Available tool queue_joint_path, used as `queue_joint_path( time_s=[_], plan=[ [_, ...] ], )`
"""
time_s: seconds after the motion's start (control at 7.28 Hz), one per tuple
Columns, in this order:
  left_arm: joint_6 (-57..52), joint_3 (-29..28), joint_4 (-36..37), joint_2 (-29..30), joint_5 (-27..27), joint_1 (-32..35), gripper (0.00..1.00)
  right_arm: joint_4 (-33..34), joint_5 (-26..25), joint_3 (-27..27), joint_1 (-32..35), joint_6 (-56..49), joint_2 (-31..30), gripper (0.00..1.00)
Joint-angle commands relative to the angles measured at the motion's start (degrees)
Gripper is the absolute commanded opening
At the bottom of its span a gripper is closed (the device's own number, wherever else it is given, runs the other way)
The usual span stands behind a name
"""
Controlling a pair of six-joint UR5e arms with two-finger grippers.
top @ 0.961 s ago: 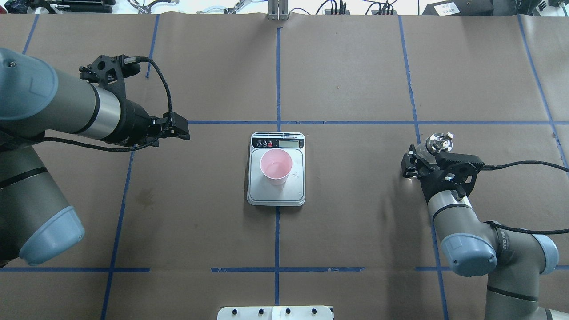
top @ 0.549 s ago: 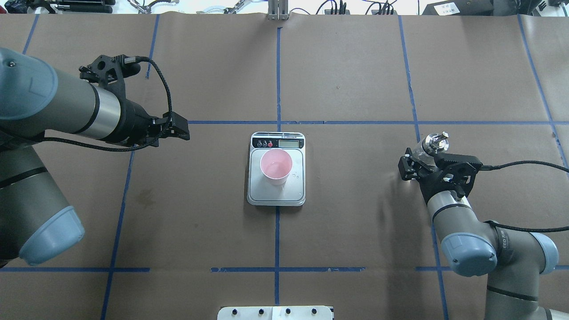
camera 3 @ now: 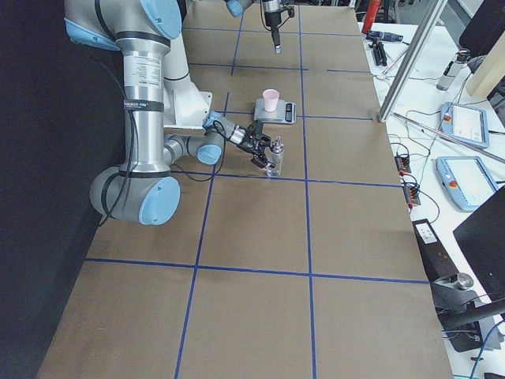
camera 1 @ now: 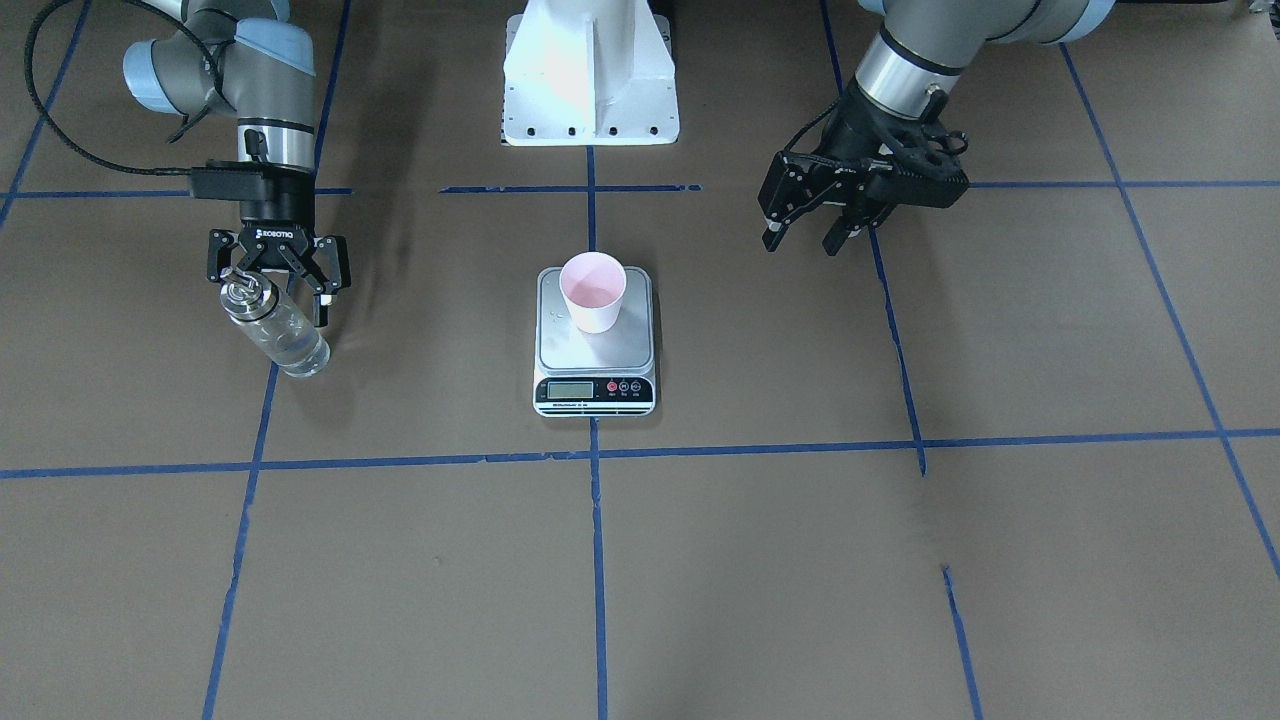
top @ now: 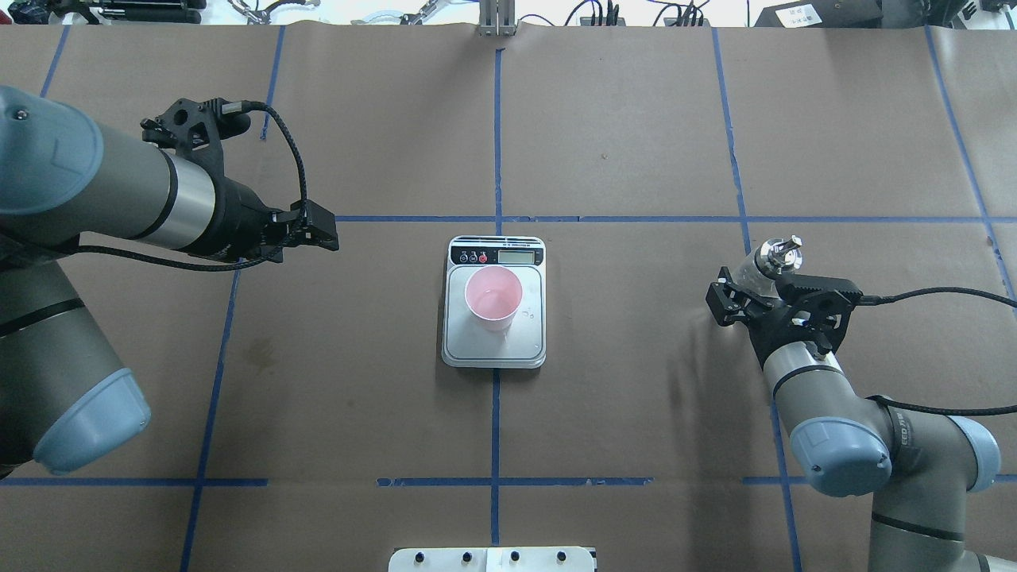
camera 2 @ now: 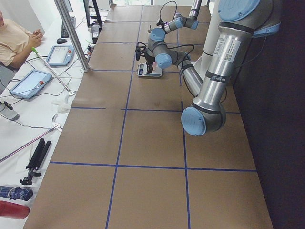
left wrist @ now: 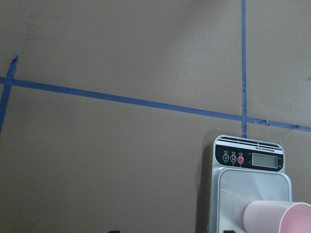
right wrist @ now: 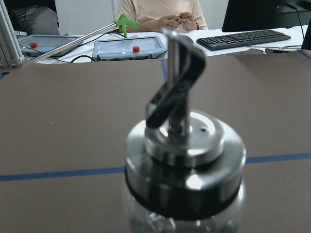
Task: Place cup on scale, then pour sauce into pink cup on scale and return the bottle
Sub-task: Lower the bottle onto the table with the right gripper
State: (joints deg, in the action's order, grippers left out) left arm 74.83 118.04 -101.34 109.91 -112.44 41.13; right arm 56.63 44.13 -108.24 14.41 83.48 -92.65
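The pink cup [top: 493,298] stands upright on the scale [top: 494,349] at the table's middle; both also show in the front view, the cup [camera 1: 592,290] on the scale [camera 1: 560,350]. The clear bottle [camera 1: 280,335] with its silver cap [top: 780,254] stands upright on the table to the right. My right gripper [camera 1: 272,285] is open, with its fingers on either side of the bottle's upper part and not closed on it. The right wrist view shows the cap [right wrist: 184,150] close up. My left gripper [camera 1: 805,235] is open and empty, held above the table left of the scale.
The robot's white base [camera 1: 590,70] stands at the near edge. Blue tape lines [top: 496,143] cross the brown table cover. Operators' tablets and cables [camera 3: 465,126] lie beyond the far edge. Only the pink cup sits on the scale's platform.
My right gripper's visible finger has shifted left, away from the bottle, and the wrist has drawn back slightly. The bottle stays standing. The left arm, cup and scale have not moved.
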Motion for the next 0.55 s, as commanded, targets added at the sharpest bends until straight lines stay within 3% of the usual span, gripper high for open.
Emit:
queue_joint_path(
  time_s=[0.0, 0.41],
  plan=[
    [0.23, 0.00, 0.00, -0.05, 0.02, -0.09, 0.77, -0.03, 0.69, -3.45, -3.49, 0.01, -4.09, 1.00],
    [-0.38, -0.27, -0.09, -1.45, 0.02, -0.09, 0.77, -0.12, 12.78, -9.78, -4.21, -0.60, -12.79, 1.00]
  ],
)
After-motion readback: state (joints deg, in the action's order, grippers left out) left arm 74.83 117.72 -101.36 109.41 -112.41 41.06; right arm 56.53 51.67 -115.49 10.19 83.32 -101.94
